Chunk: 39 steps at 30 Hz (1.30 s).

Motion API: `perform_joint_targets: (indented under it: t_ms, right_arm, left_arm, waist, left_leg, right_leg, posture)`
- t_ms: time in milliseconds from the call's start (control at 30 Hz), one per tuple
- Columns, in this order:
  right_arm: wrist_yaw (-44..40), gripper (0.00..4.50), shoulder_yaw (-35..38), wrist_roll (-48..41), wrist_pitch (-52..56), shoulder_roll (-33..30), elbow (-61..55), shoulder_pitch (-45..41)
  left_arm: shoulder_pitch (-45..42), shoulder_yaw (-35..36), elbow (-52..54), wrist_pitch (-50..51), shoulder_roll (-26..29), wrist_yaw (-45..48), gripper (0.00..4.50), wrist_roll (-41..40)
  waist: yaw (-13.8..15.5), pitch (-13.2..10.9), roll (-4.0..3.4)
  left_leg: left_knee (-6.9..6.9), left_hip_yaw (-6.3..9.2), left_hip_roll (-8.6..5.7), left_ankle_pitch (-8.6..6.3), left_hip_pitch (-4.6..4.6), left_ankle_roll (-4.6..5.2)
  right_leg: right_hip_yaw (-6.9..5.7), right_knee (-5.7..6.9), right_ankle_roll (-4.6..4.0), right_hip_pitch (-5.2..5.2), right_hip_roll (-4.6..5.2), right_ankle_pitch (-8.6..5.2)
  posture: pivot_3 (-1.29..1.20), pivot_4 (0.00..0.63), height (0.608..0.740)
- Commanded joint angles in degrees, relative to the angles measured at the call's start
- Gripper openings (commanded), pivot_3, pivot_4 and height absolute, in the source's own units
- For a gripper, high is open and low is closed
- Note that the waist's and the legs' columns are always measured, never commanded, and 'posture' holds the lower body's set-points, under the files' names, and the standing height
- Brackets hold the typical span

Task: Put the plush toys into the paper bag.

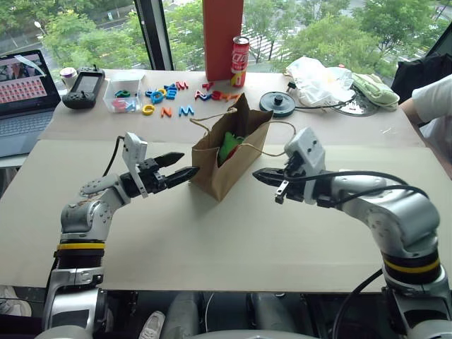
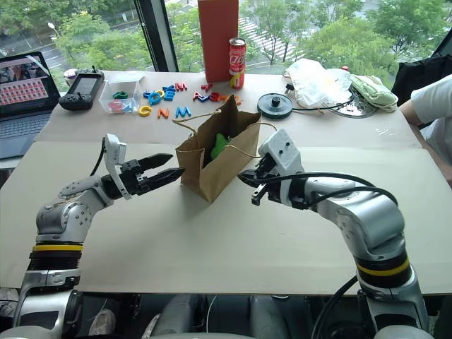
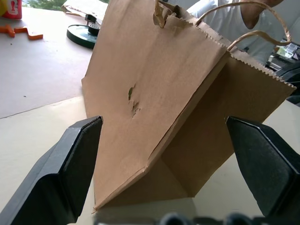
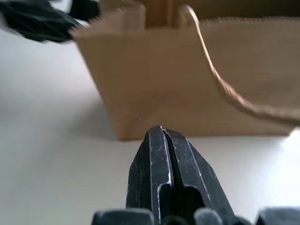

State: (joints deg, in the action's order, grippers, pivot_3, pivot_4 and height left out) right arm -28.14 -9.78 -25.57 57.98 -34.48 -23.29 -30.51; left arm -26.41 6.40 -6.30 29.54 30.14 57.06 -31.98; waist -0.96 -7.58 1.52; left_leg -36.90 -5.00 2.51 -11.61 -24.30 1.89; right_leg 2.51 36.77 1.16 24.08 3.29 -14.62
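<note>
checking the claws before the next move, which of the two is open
The left claw: its two black fingers stand spread beside the paper bag. The right claw has its fingers pressed together with nothing between them.

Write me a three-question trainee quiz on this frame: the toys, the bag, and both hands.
1. True or false: the right hand is shut with nothing between its fingers.
2. Where are the plush toys? A) beside the soda can B) inside the paper bag C) in the left hand
3. Fill in: the left hand is ___, pointing at the bag's side.

Key:
1. True.
2. B: green and a bit of red show through the bag's open top.
3. Open; the bag's corner stands between its spread fingers, untouched.
</note>
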Motion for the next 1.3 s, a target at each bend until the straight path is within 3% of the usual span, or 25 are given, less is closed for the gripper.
perform_joint_targets:
  t_ms: [33,300,533,1167,1267,1300]
  right_arm:
    - [2.79,0.04,-2.72,6.29,-5.47,2.00,4.43,-3.39]
    - [5.60,0.04,-4.26,10.88,-7.01,10.38,9.45,-9.29]
    - [7.02,0.04,-3.64,12.75,-6.40,14.67,10.14,-9.97]
    - [6.65,0.04,-3.59,13.92,-5.42,16.23,10.17,-9.93]
    - [6.65,0.00,-3.73,13.99,-5.34,16.31,10.22,-10.00]
    - [6.65,0.00,-3.77,14.01,-5.32,16.34,10.23,-10.04]
  left_arm:
    - [-0.21,-2.01,1.03,-3.82,1.12,2.46,4.50,2.36]
    - [0.50,-7.49,0.43,-11.10,0.14,4.63,4.50,8.12]
    - [1.43,-9.41,1.98,-14.51,-2.64,1.08,4.50,11.20]
    - [-4.45,-8.62,-7.41,-22.22,-15.52,-16.03,4.50,17.66]
    - [-4.67,-8.44,-8.20,-23.05,-16.38,-16.49,3.89,17.55]
    - [-4.64,-8.41,-8.30,-23.21,-16.47,-16.53,3.45,17.53]
  waist:
    - [0.10,0.00,0.00]
    - [0.15,0.00,0.00]
    - [0.32,0.00,-0.01]
    - [0.18,0.00,0.00]
    - [0.19,0.00,0.00]
    - [0.19,0.00,0.00]
  left_leg:
    - [0.00,-0.02,-0.01,0.00,-0.02,0.00]
    - [0.01,-0.01,0.04,0.00,-0.06,0.00]
    - [0.01,-0.01,0.07,-0.01,-0.08,0.00]
    - [0.01,0.03,0.05,-0.01,-0.06,0.01]
    - [0.01,0.03,0.05,-0.01,-0.06,0.00]
    - [0.01,0.03,0.05,-0.01,-0.06,0.01]
  right_leg:
    - [0.02,0.00,0.00,0.03,0.00,0.00]
    - [-0.01,-0.01,0.00,0.04,0.00,0.00]
    - [-0.04,0.02,0.00,0.03,0.04,0.00]
    - [-0.04,0.05,-0.01,0.02,0.02,0.01]
    - [-0.04,0.05,-0.01,0.02,0.03,0.01]
    - [-0.04,0.05,-0.01,0.02,0.03,0.01]
  posture:
    - [0.00,0.150,0.739]
    - [0.00,0.150,0.739]
    - [0.00,0.150,0.739]
    - [0.00,0.150,0.739]
    - [0.00,0.150,0.739]
    - [0.00,0.150,0.739]
